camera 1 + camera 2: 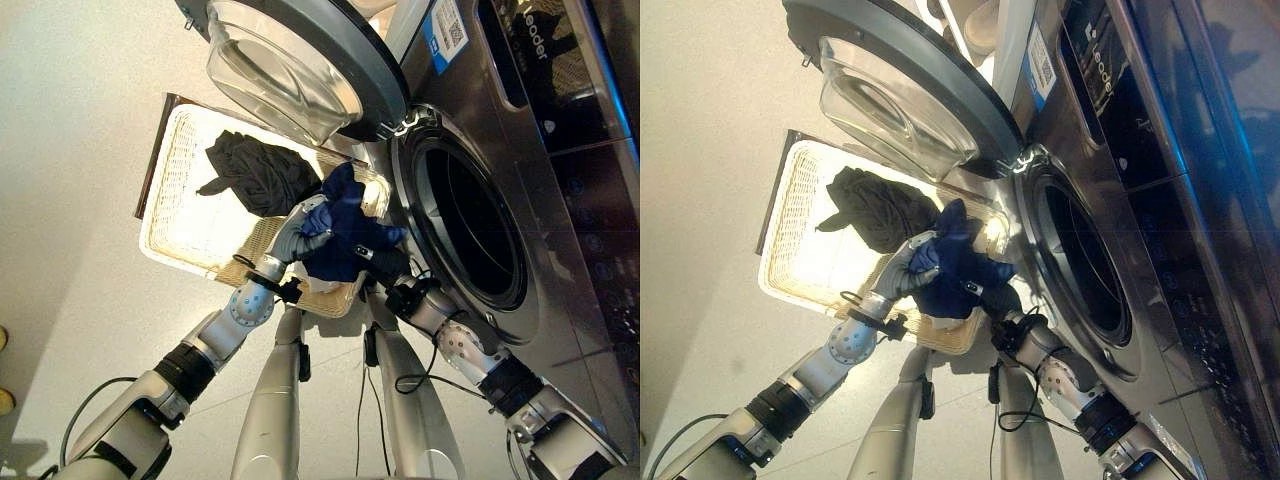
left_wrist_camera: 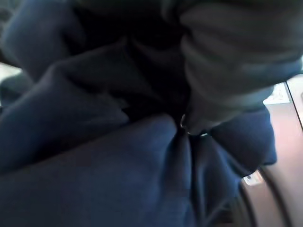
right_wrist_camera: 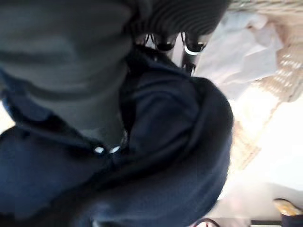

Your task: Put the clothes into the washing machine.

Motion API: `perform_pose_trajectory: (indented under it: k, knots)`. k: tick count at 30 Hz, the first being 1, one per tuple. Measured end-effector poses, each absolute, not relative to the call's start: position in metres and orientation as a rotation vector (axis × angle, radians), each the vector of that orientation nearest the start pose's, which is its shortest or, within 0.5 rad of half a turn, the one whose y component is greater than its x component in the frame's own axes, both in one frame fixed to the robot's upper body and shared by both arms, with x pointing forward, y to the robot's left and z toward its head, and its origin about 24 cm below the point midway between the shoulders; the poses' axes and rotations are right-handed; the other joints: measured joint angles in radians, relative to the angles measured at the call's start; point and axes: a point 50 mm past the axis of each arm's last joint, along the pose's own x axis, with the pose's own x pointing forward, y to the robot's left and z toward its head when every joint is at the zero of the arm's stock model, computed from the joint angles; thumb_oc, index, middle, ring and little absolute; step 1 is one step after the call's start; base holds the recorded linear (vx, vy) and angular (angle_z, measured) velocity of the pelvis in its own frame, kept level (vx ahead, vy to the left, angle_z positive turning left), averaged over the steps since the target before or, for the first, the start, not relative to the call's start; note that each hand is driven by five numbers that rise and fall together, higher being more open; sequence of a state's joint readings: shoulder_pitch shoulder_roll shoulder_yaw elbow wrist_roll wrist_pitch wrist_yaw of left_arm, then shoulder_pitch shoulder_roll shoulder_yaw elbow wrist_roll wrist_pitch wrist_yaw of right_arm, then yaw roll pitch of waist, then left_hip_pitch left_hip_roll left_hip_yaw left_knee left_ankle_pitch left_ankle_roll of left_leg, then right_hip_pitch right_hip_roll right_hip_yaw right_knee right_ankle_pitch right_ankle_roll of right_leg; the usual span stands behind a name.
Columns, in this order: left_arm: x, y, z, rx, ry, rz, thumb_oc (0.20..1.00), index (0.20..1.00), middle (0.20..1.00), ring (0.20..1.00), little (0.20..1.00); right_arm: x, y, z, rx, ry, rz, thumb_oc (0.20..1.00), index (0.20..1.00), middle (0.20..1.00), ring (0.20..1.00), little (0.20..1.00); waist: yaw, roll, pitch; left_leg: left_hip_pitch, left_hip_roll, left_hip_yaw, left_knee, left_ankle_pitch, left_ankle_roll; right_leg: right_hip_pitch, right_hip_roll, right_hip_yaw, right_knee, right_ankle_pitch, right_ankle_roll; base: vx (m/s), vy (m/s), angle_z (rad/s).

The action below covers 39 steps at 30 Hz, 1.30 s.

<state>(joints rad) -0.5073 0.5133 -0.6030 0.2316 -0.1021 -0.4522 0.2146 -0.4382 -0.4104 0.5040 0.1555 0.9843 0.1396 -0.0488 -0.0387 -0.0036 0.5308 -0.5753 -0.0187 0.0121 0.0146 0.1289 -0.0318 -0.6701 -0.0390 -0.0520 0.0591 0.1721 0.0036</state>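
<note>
I am gripping the navy garment [image 1: 340,235] with both hands, left hand [image 1: 296,232] and right hand [image 1: 385,262] curled into its folds, mid-frame over the basket [image 1: 190,240]. The drum opening [image 1: 470,225] lies just right, nearer my right hand.

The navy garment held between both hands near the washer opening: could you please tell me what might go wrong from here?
1. The navy garment is bunched between the left hand and right hand, with folds hanging loose; a fold could catch on the drum opening rim.
2. It hangs over the wicker basket, so a slipped grip would likely drop it back beside the black garment.
3. The open door sits close above; a lifted arm might bump it.
</note>
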Motion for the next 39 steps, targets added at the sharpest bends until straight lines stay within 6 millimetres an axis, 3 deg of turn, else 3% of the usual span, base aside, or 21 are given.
perform_pose_trajectory:
  k: [4, 5, 6, 13, 16, 21, 25, 29, 33, 39]
  knots:
    - [0.302, 0.103, 0.127, 0.413, -0.580, -0.437, 0.200, 0.200, 0.200, 0.200, 0.200, 0.306, -0.095, 0.078, 0.386, 0.220, 0.511, 0.200, 0.200, 0.200, 0.200, 0.200, 0.000, 0.000, 0.000, -0.023, 0.000, -0.012, 0.006, 0.001, 0.000, -0.015, 0.000, -0.012, 0.000, 0.003, -0.004, -0.01, -0.048, 0.06]
    - [0.302, 0.103, 0.126, 0.412, -0.578, -0.428, 0.529, 0.529, 0.529, 0.529, 0.529, 0.305, -0.095, 0.078, 0.386, 0.221, 0.516, 0.200, 0.200, 0.200, 0.200, 0.200, 0.001, 0.000, 0.000, -0.028, 0.000, -0.014, 0.008, 0.001, 0.000, -0.018, 0.000, -0.013, 0.000, 0.004, -0.005, -0.01, -0.032, 0.07]
    - [0.303, 0.103, 0.126, 0.410, -0.577, -0.418, 1.000, 1.000, 1.000, 1.000, 1.000, 0.305, -0.094, 0.078, 0.386, 0.223, 0.518, 0.200, 0.200, 0.200, 0.200, 0.200, 0.001, 0.000, 0.000, -0.029, 0.000, -0.015, 0.008, 0.001, 0.000, -0.018, -0.001, -0.013, 0.000, 0.004, -0.005, -0.01, -0.034, 0.03]
    - [0.311, 0.110, 0.128, 0.442, -0.549, -0.189, 1.000, 1.000, 1.000, 1.000, 1.000, 0.303, -0.090, 0.077, 0.508, 0.251, 0.557, 0.200, 0.200, 0.200, 0.200, 0.200, 0.003, 0.000, 0.000, -0.029, 0.000, -0.016, 0.009, 0.001, 0.000, -0.018, -0.001, -0.015, 0.000, 0.003, -0.005, 0.00, -0.027, 0.00]
    - [0.320, 0.124, 0.124, 0.567, -0.521, -0.001, 1.000, 1.000, 1.000, 1.000, 1.000, 0.305, -0.088, 0.075, 0.736, 0.261, 0.547, 0.200, 0.200, 0.200, 0.200, 0.200, 0.003, 0.000, 0.000, -0.029, 0.002, -0.015, 0.010, 0.001, -0.001, -0.018, 0.000, -0.015, 0.000, 0.001, -0.001, 0.00, -0.010, -0.01]
    - [0.329, 0.150, 0.125, 0.629, -0.484, 0.196, 1.000, 1.000, 1.000, 1.000, 1.000, 0.311, -0.089, 0.074, 0.989, 0.251, 0.513, 0.200, 0.200, 0.200, 0.200, 0.200, 0.006, 0.001, 0.000, -0.033, 0.001, -0.010, 0.009, 0.001, -0.001, -0.026, -0.003, -0.013, 0.000, 0.001, -0.001, 0.01, 0.039, -0.03]
    - [0.330, 0.174, 0.136, 0.601, -0.520, 0.373, 1.000, 1.000, 1.000, 1.000, 1.000, 0.321, -0.105, 0.080, 1.313, 0.177, 0.452, 0.200, 0.200, 0.200, 0.200, 0.200, 0.031, 0.003, 0.000, -0.033, -0.001, 0.017, 0.000, 0.001, -0.001, -0.043, -0.006, 0.013, 0.000, 0.008, -0.008, 0.03, 0.048, -0.14]
    - [0.330, 0.196, 0.145, 0.615, -0.536, 0.477, 1.000, 1.000, 1.000, 1.000, 1.000, 0.329, -0.118, 0.096, 1.584, -0.019, 0.376, 0.200, 0.200, 0.200, 0.200, 0.200, 0.031, 0.014, 0.003, -0.031, 0.001, 0.032, -0.004, 0.001, -0.001, -0.049, -0.002, 0.023, 0.000, 0.011, -0.011, 0.03, 0.021, -0.07]
    - [0.332, 0.202, 0.144, 0.608, -0.510, 0.499, 1.000, 1.000, 1.000, 1.000, 1.000, 0.333, -0.127, 0.113, 1.648, -0.153, 0.304, 0.200, 0.200, 0.200, 0.200, 0.200, 0.028, 0.027, 0.002, -0.030, 0.001, 0.046, -0.004, 0.001, -0.001, -0.059, 0.000, 0.040, 0.008, 0.011, -0.012, 0.04, 0.036, -0.12]
    - [0.339, 0.218, 0.137, 0.591, -0.418, 0.529, 1.000, 1.000, 1.000, 1.000, 1.000, 0.337, -0.167, 0.151, 1.729, -0.457, 0.104, 0.200, 0.200, 0.200, 0.200, 0.200, 0.025, 0.042, 0.003, -0.030, 0.001, 0.084, -0.001, 0.001, -0.001, -0.072, 0.004, 0.075, 0.008, 0.025, -0.005, 0.02, 0.032, -0.13]
